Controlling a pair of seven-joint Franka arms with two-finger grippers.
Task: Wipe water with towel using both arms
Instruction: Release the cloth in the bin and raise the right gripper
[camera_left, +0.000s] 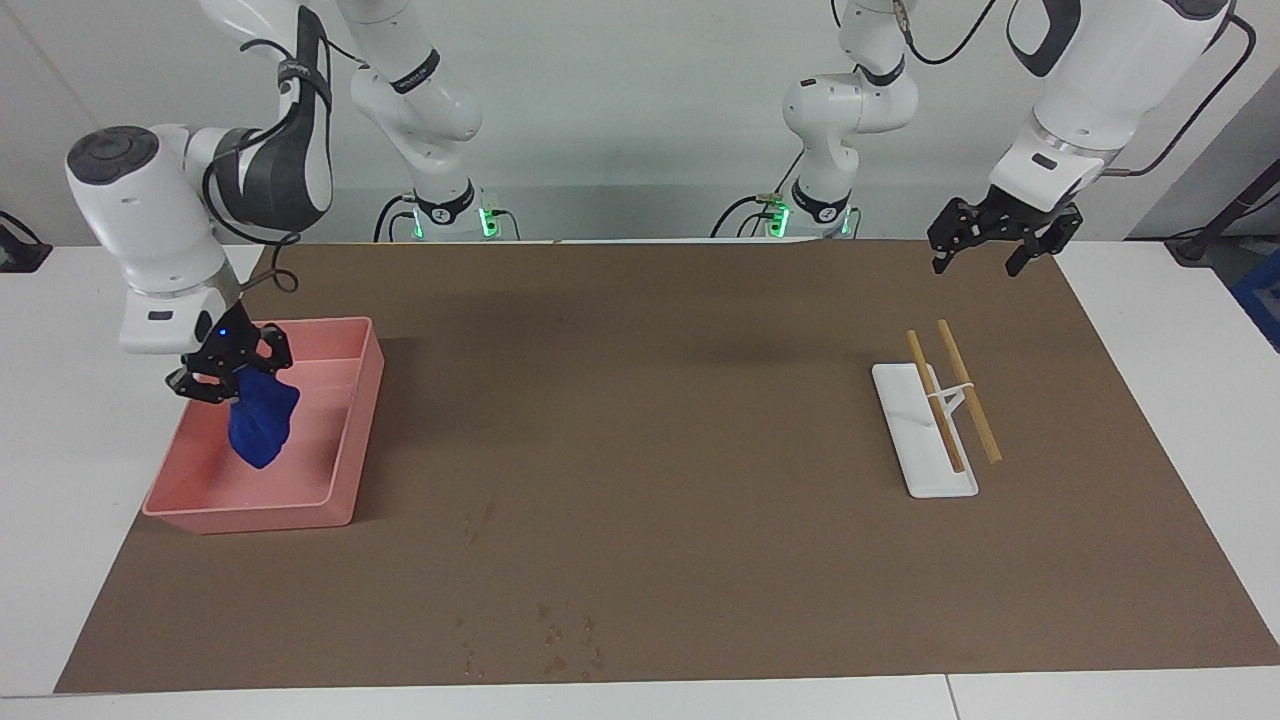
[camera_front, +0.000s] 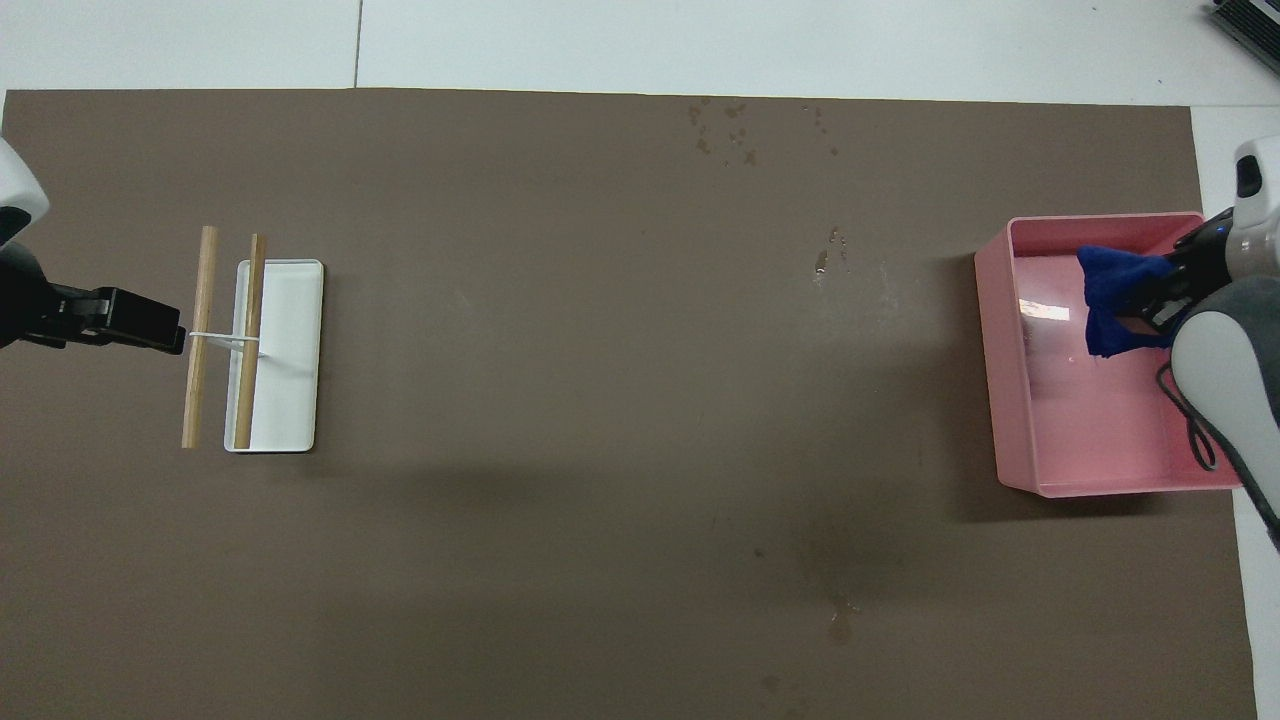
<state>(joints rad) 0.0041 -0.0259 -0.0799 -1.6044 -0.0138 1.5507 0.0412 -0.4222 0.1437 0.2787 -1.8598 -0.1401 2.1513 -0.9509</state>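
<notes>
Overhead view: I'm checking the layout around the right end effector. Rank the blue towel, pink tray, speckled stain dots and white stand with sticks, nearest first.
1. Blue towel: held in the right end effector, over the tray.
2. Pink tray: under it, at the right arm's end of the table.
3. Speckled stain dots: mid-table, at the edge farthest from the robots.
4. White stand with sticks: at the left arm's end.

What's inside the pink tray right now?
Only the towel, hanging from the right gripper with its lower end down in the pink tray. The floor that shows is bare. The gripper and towel cover part of the floor.
</notes>
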